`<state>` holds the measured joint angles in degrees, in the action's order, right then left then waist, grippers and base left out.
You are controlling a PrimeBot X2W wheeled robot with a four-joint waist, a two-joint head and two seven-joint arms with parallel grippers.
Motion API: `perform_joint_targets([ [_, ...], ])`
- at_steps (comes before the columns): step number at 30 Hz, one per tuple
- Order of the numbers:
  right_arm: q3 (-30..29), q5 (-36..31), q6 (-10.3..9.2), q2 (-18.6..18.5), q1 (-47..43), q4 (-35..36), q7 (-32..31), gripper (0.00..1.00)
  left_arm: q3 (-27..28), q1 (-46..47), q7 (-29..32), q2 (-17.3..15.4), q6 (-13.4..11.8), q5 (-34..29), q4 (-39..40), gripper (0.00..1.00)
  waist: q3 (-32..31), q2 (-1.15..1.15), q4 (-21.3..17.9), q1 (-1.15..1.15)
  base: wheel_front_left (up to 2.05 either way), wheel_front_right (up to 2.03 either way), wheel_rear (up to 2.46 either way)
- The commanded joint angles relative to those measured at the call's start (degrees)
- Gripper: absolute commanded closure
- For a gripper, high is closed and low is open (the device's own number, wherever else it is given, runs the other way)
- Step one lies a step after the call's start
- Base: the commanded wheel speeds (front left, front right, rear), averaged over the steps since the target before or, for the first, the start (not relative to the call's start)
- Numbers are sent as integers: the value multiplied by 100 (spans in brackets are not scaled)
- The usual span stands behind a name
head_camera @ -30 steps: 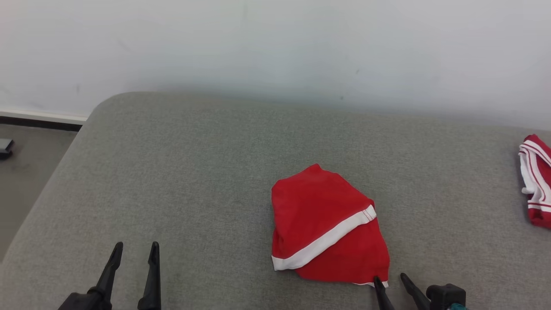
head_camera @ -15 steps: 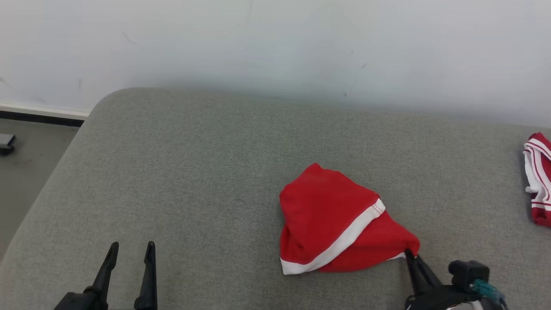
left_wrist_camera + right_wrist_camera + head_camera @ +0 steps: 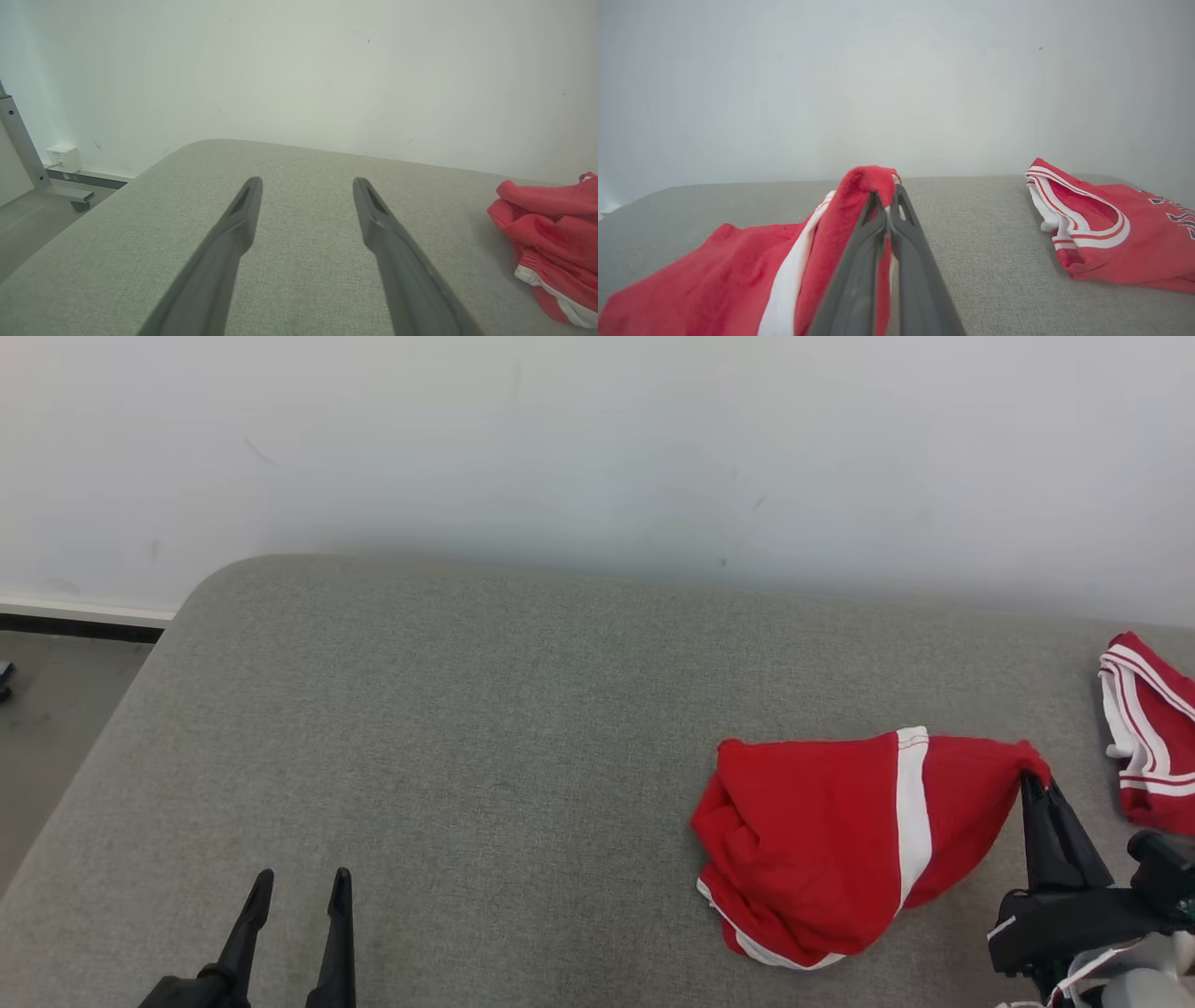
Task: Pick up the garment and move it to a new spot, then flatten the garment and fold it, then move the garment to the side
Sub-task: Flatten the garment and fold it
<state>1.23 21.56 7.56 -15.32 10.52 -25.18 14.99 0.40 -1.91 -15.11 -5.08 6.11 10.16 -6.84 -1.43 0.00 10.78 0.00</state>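
While a corner of the red garment (image 3: 822, 840) is pinched in the closed right gripper (image 3: 1032, 782) and held raised, the rest is seen trailing from the grip toward the robot's left. Its bunched low end is resting on the grey cushion (image 3: 448, 709) near the front edge, right of middle. Long axis is judged to run left-right, roughly along the front edge, with the white stripe (image 3: 913, 821) crossing it. Right arm is plainly the nearer; the left gripper (image 3: 299, 889) is parked spread wide and empty by the front-left corner, well apart from the cloth. A red jersey (image 3: 1153, 737) is lying at the right edge, near the held corner but not touching it, so room for further rightward travel is judged tight. Versus a second ago: an open right gripper at the near corner is replaced by a clamped one, the flat lie with diagonal stripe by a lifted, bunched drape, and the cloth is shifted rightward. Slight camera shift is noted; left gripper is unchanged
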Motion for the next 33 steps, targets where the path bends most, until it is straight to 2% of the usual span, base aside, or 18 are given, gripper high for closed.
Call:
perform_joint_targets([
  [1,15,-60,-17,19,-33,171,22,100,-11,-72,-3,14,15,-37,-26,0,-25,0,26,0,0,0,0],
  [8,663,-135,-17,287,132,932,-110,100,-51,-35,-3,28,37,-25,-73,0,-96,0,175,0,0,0,0],
  [14,1550,-26,-17,764,380,1172,-228,100,-13,-62,-3,14,51,-28,-77,0,-110,0,283,0,0,0,0],
  [22,2645,213,-17,1195,1223,420,-115,100,-73,82,-3,47,75,-20,-143,0,-16,0,560,0,0,0,0],
  [26,3236,308,-17,1229,1655,-34,-54,100,-76,135,-3,59,83,-8,-178,0,57,0,749,0,0,0,0],
  [33,3749,437,-17,1241,2412,-971,10,100,-65,189,-3,85,82,18,-236,0,176,0,967,0,0,0,0],
])
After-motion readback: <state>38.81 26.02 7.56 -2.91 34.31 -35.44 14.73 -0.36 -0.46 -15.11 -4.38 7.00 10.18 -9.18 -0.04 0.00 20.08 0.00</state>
